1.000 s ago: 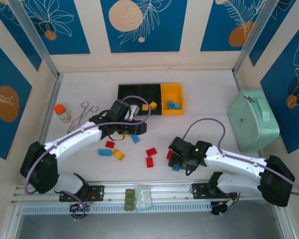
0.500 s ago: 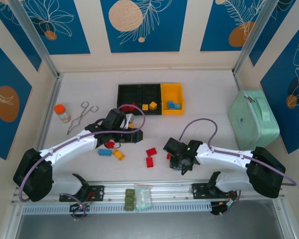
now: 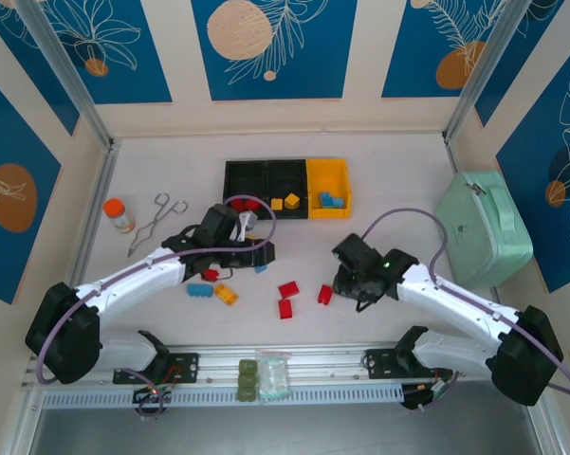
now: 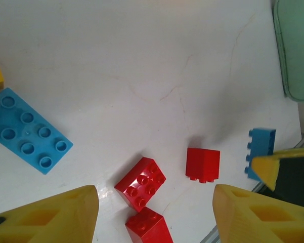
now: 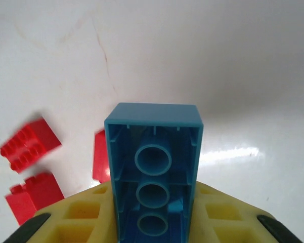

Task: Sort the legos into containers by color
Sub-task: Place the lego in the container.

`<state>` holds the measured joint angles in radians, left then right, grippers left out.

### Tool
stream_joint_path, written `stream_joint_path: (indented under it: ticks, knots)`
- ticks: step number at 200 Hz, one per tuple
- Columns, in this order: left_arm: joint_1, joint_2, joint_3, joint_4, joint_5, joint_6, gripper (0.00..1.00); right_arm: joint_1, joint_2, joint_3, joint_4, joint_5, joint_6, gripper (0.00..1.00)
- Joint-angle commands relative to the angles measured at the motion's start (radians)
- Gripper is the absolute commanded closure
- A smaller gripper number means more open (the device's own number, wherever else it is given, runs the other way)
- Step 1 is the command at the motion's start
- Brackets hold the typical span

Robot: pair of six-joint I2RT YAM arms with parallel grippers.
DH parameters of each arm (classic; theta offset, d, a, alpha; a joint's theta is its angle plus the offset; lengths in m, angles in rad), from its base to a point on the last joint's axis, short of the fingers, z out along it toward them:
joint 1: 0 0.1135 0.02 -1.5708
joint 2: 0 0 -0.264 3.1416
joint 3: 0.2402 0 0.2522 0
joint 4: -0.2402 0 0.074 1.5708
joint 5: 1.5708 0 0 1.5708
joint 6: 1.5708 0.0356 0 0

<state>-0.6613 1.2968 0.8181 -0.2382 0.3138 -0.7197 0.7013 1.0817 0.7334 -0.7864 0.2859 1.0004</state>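
Observation:
My right gripper (image 5: pixel 154 205) is shut on a blue oblong lego (image 5: pixel 154 162), held studs-down above the table; it also shows in the top view (image 3: pixel 347 282). My left gripper (image 4: pixel 156 202) hangs open over three red legos (image 4: pixel 140 183) (image 4: pixel 203 164) (image 4: pixel 149 228); in the top view it is near the table's middle (image 3: pixel 254 254). A blue oblong lego (image 4: pixel 25 132) lies to its left. The containers stand in a row at the back: two black bins (image 3: pixel 245 173) (image 3: pixel 286 173) and a yellow bin (image 3: pixel 328 175), holding red, yellow and blue legos.
Loose red (image 3: pixel 288 289), blue (image 3: pixel 200 290) and yellow (image 3: pixel 226 295) legos lie between the arms. A mint-green case (image 3: pixel 482 227) sits at the right. An orange-capped bottle (image 3: pixel 119 215) and metal tongs (image 3: pixel 156 220) lie at the left. Olive-green blocks (image 3: pixel 249 379) rest at the near edge.
The right gripper has risen and moved away from the near edge with the blue lego in it. The left gripper has moved only a little.

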Motion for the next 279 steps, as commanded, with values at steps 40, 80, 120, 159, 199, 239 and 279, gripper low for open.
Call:
stream_joint_path:
  ticks: [40, 80, 120, 159, 199, 239, 279]
  knots:
    - [0.026, 0.002, -0.013, 0.090, -0.004, -0.083, 0.39, -0.207, 0.237, 0.281, 0.087, -0.110, -0.296, 0.73]
    - [0.032, -0.028, -0.023, 0.061, -0.022, -0.084, 0.39, -0.283, 0.437, 0.474, 0.120, -0.146, -0.356, 0.72]
    - [0.044, -0.082, -0.058, 0.059, -0.042, -0.099, 0.38, -0.333, 0.633, 0.659, 0.110, -0.152, -0.398, 0.71]
    - [0.054, -0.122, -0.068, 0.029, -0.055, -0.098, 0.38, -0.365, 0.799, 0.821, 0.096, -0.169, -0.409, 0.71]
    - [0.064, -0.172, -0.089, -0.012, -0.075, -0.099, 0.38, -0.377, 0.959, 1.005, 0.042, -0.169, -0.420, 0.70]
    - [0.083, -0.218, -0.112, -0.048, -0.091, -0.097, 0.38, -0.389, 1.066, 1.135, -0.006, -0.153, -0.412, 0.69]
    - [0.103, -0.228, -0.122, -0.058, -0.082, -0.093, 0.38, -0.392, 1.145, 1.230, -0.049, -0.140, -0.419, 0.67]
